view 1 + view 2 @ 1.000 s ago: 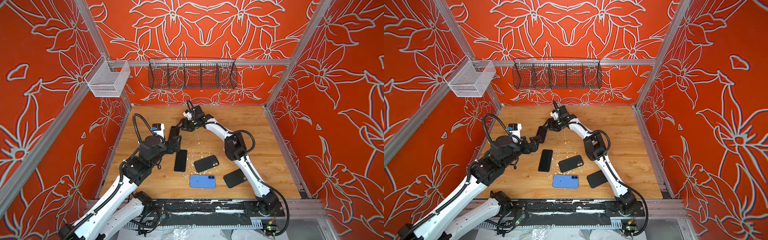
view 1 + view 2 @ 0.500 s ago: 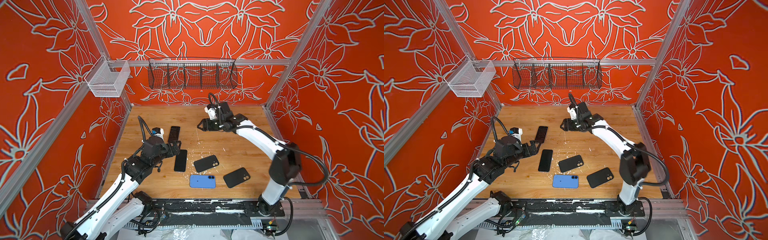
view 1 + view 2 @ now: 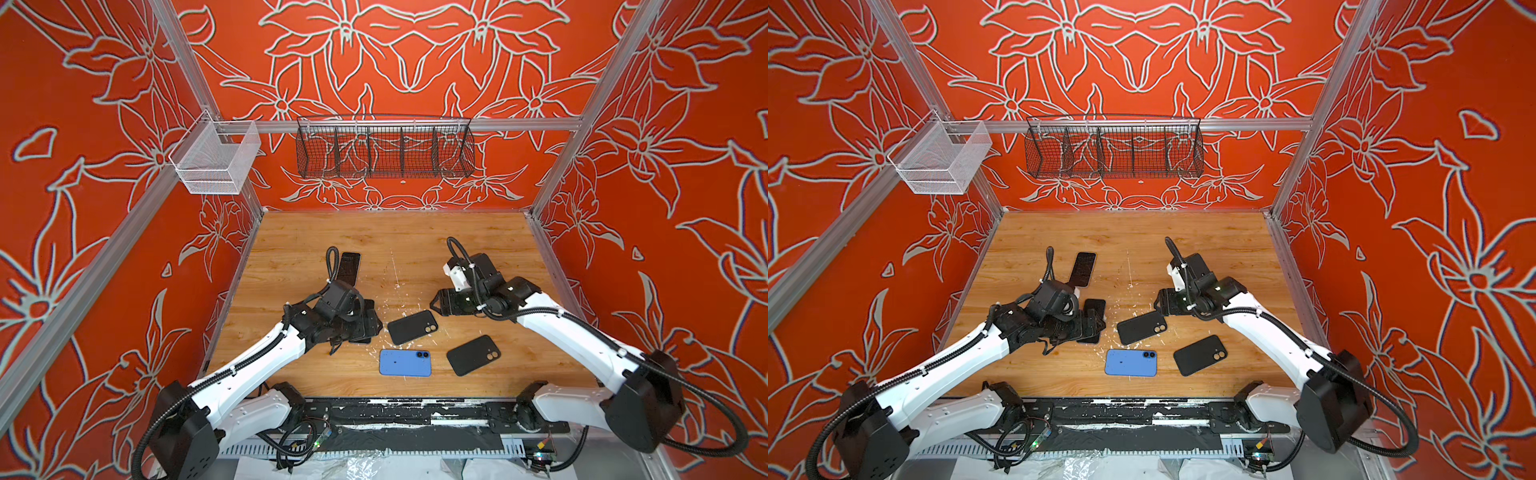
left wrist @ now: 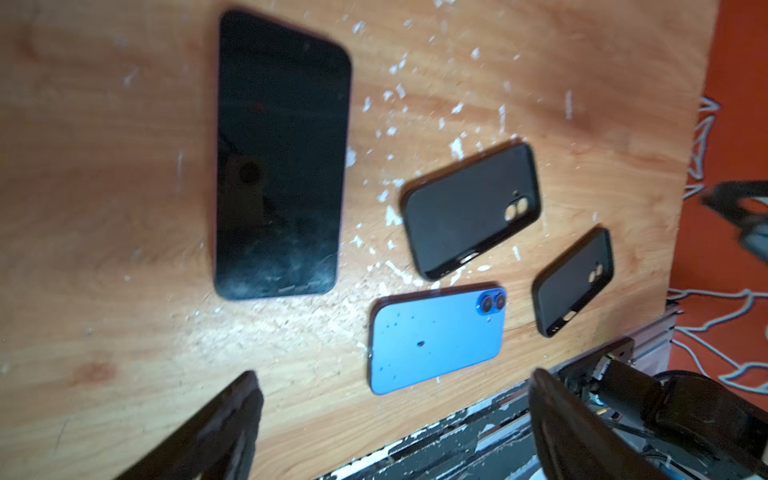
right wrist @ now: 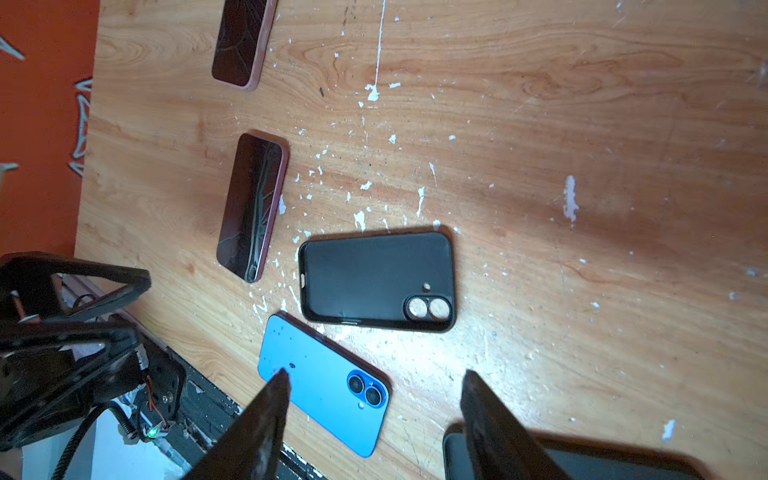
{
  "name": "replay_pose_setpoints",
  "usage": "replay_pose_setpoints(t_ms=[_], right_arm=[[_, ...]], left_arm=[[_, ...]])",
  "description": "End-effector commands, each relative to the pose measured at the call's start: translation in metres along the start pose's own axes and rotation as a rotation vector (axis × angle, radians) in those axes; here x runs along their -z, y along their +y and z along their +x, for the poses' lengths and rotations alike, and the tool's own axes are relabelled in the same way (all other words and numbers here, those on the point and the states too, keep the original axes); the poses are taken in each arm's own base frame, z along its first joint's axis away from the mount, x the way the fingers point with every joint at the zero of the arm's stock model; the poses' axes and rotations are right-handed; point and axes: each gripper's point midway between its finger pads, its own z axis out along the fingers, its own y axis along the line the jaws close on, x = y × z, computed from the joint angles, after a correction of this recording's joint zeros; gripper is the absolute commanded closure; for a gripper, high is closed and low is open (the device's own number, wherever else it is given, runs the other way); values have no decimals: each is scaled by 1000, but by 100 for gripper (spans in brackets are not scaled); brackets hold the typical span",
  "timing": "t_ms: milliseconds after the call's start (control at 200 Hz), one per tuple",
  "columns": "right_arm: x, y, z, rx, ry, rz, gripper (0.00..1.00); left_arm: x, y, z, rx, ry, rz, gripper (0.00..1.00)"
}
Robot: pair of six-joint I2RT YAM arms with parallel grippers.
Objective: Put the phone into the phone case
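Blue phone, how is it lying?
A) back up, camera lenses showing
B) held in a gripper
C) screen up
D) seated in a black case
A: the blue phone lies flat on the table, blue back and twin lenses facing up.

A blue phone [image 3: 405, 363] and black cases [image 3: 412, 327]; a light wood-grain table [image 3: 395, 232] flecked white. Orange-red walls [image 3: 415, 62] bear white-outlined flowers, with a black basket [image 3: 384, 149] and a white basket [image 3: 216, 164].
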Motion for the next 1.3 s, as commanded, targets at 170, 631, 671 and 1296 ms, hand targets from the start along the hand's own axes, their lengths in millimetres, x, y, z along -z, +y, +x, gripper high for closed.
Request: replay_pose_setpoints(t_ms=[170,631,671,1296], right_arm=[[-13,5,0,-1,25,-9,33],[-55,-37,42,-117,246,206,46],[-59,-38,43,-121,253,221,47],[-91,-49,50,-214,258,398,58]], left_arm=[[-20,44,24,204,14,-102,1],[-11,9,-24,41,-101,-77,1],[-10,5,-29,27,-112,-83,1],[-17,-5,-45,-6,-180,-32,2]])
